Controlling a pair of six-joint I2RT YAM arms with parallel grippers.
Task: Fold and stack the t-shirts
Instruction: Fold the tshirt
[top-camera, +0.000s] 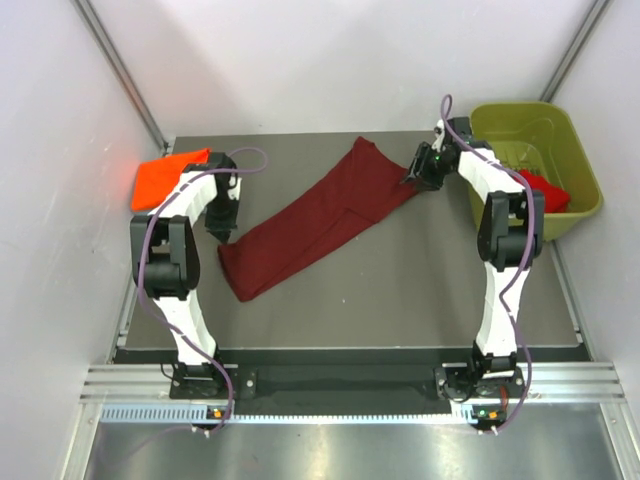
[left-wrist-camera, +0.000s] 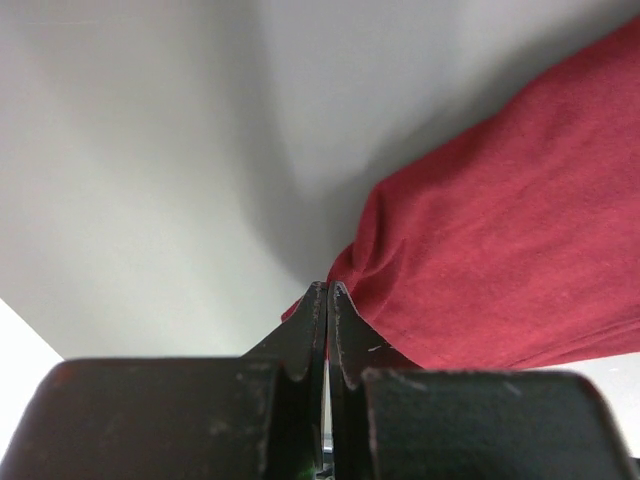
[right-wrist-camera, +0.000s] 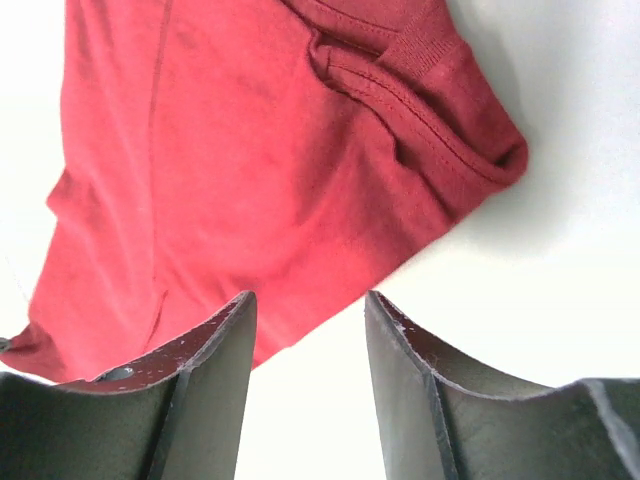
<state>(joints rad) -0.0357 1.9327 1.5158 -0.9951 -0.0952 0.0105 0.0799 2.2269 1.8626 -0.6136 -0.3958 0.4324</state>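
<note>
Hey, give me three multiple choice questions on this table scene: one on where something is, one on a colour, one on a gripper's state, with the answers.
1. Where is the bright red t-shirt?
A. In the olive-green bin
B. Under the left arm
C. Spread out in the middle

2. What colour is the diagonal t-shirt on the table?
A. Grey-blue
B. Dark maroon
C. Yellow

3. How do the jaws of the right gripper stand?
A. Shut on cloth
B. Out of view
C. Open, gripping nothing

Answers:
1 A: red cloth shows inside the bin at the right.
2 B: the top view shows it dark maroon.
3 C: the right wrist view shows a clear gap with nothing in it.
</note>
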